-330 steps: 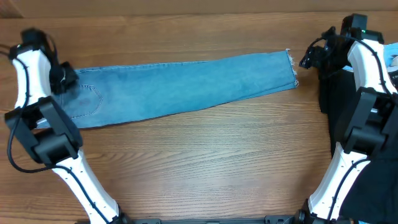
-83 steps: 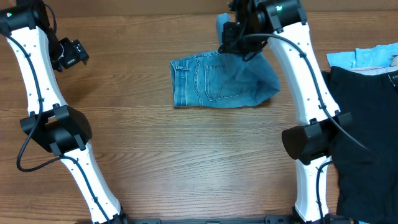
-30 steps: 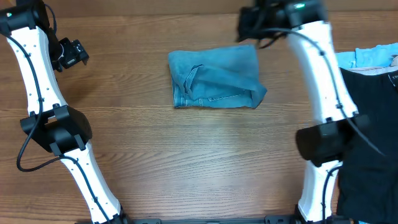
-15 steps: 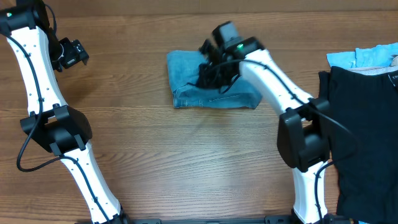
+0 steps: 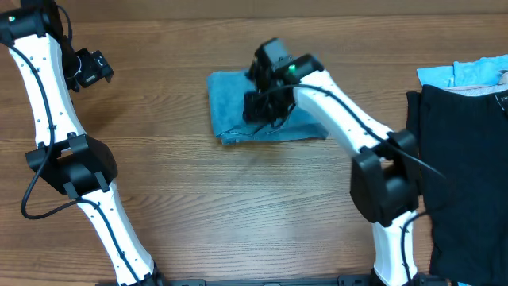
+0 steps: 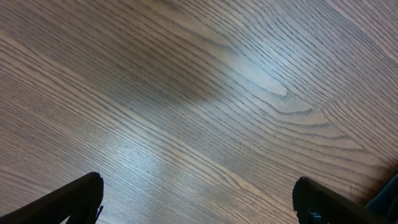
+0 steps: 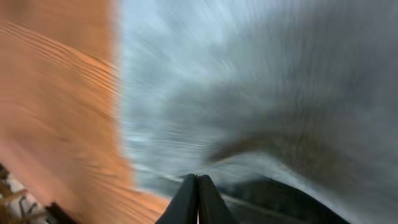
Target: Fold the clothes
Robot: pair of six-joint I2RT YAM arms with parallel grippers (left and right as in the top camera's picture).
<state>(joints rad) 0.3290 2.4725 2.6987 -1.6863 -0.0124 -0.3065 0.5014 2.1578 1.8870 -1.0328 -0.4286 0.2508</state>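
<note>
Folded light blue denim jeans [image 5: 228, 102] lie on the brown wooden table [image 5: 238, 206], right gripper [image 5: 260, 110] seemingly atop them. A black fabric garment [image 5: 468, 151] lies well to their right.

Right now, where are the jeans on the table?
In the overhead view the folded jeans lie at the far middle of the table, with the right tool over them, well left of the black garment.
</note>
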